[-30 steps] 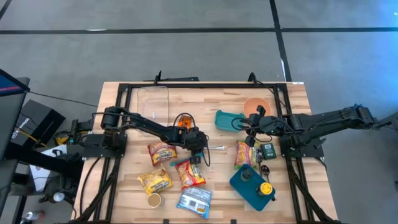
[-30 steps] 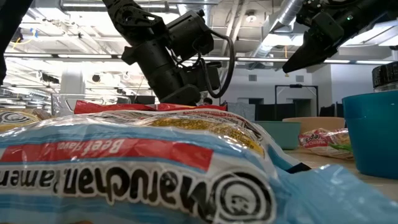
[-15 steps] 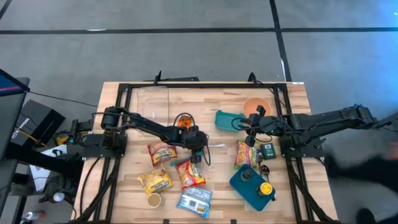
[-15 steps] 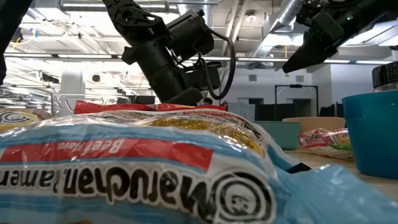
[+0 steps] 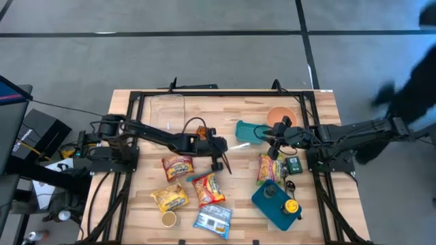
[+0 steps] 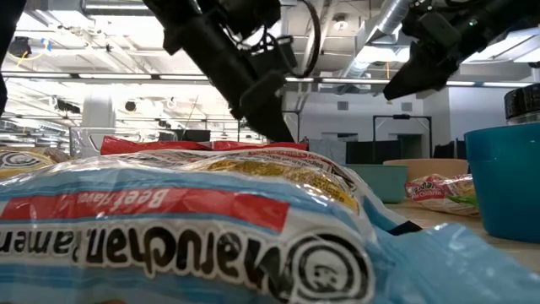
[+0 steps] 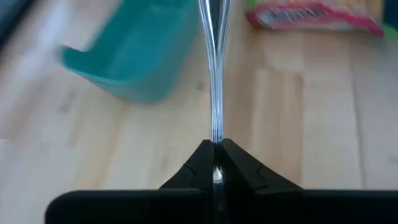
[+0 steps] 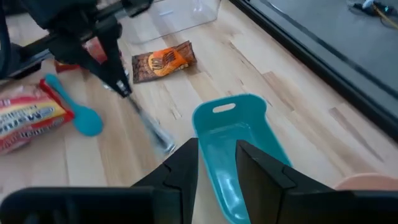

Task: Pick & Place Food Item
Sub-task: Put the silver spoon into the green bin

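Note:
My left gripper [image 5: 219, 148] is near the table's middle, shut on a silver metal utensil [image 5: 238, 144] that reaches out toward the teal scoop [image 5: 248, 131]. Food packets lie near it: an orange snack packet [image 5: 201, 131] beyond it and ramen packets [image 5: 177, 166] [image 5: 210, 189] on its near side. My right gripper [image 5: 276, 136] hovers over the scoop's right end, its fingers [image 8: 186, 165] slightly apart with nothing between them. My left gripper pinches one end of the metal utensil [image 7: 216, 134] between its two fingertips. The fingers slant downward, in line with the utensil. It sticks out past the fingertips, its free end [image 8: 165, 144] low over the wood; whether that end touches the table I cannot tell.
A teal spoon [image 8: 74, 109] lies beside the ramen packets. A clear tub [image 5: 167, 112] stands far left and an orange bowl [image 5: 281, 116] far right. A dark blue container [image 5: 276, 201] and a red-and-yellow packet [image 5: 269, 167] are at near right. A person [image 5: 415, 75] moves beyond the table's right edge.
My left gripper has risen and tipped its fingers upward, staying shut. The metal utensil, which lay flat on the wood, has come up with it, its held end lifted.

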Motion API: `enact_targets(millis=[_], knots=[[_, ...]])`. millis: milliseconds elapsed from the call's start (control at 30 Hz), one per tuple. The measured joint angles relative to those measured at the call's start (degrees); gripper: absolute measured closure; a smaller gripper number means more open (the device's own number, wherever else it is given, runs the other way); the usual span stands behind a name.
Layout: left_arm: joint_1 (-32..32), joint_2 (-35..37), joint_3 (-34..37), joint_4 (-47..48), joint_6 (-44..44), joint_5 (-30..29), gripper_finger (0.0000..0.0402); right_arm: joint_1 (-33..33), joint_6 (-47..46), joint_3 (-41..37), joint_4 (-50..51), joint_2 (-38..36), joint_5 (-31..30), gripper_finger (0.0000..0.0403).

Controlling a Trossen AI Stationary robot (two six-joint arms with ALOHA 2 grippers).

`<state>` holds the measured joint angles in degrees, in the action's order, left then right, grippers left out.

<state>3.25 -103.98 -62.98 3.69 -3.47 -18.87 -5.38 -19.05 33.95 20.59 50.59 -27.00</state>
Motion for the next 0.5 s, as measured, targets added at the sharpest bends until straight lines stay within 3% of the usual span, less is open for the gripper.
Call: enact_targets(millis=[200,500], knots=[[-0.39,2.95,0.02,-3.14,1.27,-4.01,0.0394,2.75,-5.98,-0.02,-0.38,-0.69,2.20,0.0302],[-2.62,3.03,0.02,-9.05,4.96,-5.16,0.0392,15.30,-8.56,0.00,-2.80,-7.99,17.08,0.0302]])
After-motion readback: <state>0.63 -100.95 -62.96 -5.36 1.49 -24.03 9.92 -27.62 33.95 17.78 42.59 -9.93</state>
